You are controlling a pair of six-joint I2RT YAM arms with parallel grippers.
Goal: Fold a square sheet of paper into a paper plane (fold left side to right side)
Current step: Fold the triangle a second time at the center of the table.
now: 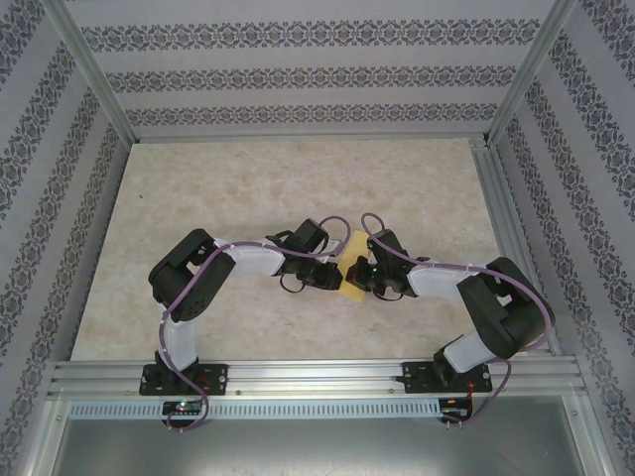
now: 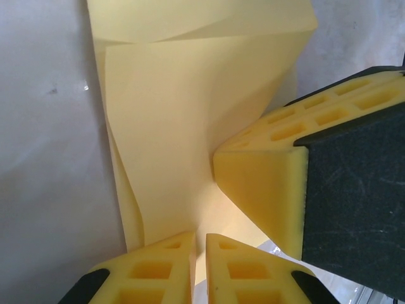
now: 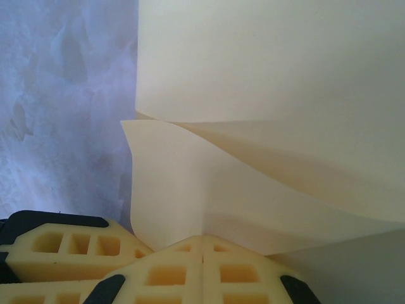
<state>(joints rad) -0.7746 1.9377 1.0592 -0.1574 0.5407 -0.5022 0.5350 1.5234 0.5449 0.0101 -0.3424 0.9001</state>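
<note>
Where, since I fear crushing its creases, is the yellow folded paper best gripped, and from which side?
Take a thin outer edge, not the bowed middle. The folded paper is flimsy and its layers bulge apart, so it is probably best to come edge-on from its sides, as the left claw and right claw do, the right one pinching the layers flat.

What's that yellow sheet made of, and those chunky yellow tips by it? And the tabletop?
The sheet looks like thin matte paper: it holds sharp creases and bows softly. The fingertips of the left gripper seem dull yellow moulded plastic or rubber, going by their grid of square hollows. The tabletop shows beige marble veining, possibly only a printed laminate.
</note>
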